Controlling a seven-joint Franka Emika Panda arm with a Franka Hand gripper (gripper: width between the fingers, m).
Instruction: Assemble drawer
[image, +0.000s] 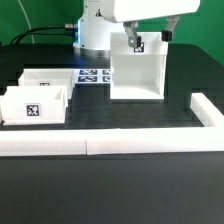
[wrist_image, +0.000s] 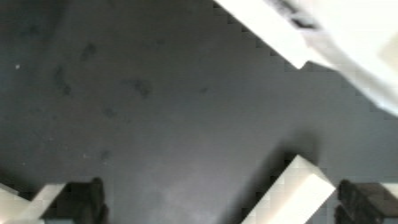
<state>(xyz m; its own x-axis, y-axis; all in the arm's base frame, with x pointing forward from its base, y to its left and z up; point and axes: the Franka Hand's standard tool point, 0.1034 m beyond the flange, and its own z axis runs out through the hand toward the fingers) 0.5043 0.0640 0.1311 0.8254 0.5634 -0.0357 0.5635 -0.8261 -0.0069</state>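
Note:
The drawer's large white housing (image: 137, 72) stands upright at the middle right of the table, open side toward the camera, with a tag on its upper back wall. Two small white trays lie on the exterior view's left, one behind (image: 52, 78) and one in front (image: 35, 105) with a tag on its face. My gripper (image: 148, 38) hovers at the top of the housing with its fingers spread. In the wrist view the gripper (wrist_image: 222, 205) is open. A white housing wall (wrist_image: 311, 195) stands between the fingers (wrist_image: 71, 200), close to one of them and not clamped.
The marker board (image: 95, 75) lies flat between the trays and the housing. The low white border rail (image: 100, 144) runs along the front and up the exterior view's right side (image: 206, 112). The robot's white base (image: 95, 30) stands behind. A white surface (wrist_image: 329, 45) crosses a corner of the wrist view.

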